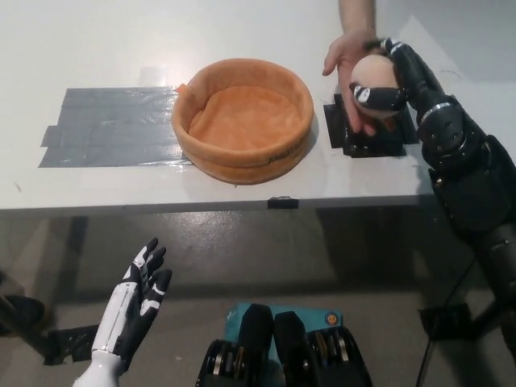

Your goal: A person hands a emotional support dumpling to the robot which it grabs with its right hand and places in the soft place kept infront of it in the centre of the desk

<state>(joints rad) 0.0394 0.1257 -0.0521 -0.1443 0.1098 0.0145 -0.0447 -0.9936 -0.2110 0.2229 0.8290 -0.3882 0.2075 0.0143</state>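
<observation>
Emotional support dumpling (372, 79): a pale, peach-coloured rounded plush, held above the table's far right part, over the black tape patch (367, 133). It is not resting on the table surface.

Right hand (389, 81): black, at the end of the black arm that enters from the lower right. Its fingers (372, 96) wrap across the front and top of the dumpling, clasping it.

Person's hand (348, 60): reaches in from the table's far edge, palm up beneath the dumpling, touching both the dumpling and the black fingers.

Soft place (243, 118): a round orange plush basket with a thick padded rim and a paler orange lining, standing at the middle of the table, nearer its front edge. Nothing lies inside it. It sits just left of the black tape patch and apart from the dumpling.

Grey tape patch (109, 126): a wide strip area stuck flat on the table's left part, its right end reaching under the basket's left rim.

Table (97, 48): white top; a small dark clip (283, 202) sits on its front edge below the basket.

Left hand (139, 295): white with dark palm pads, resting below the table's front edge at the lower left, fingers spread and holding nothing.
</observation>
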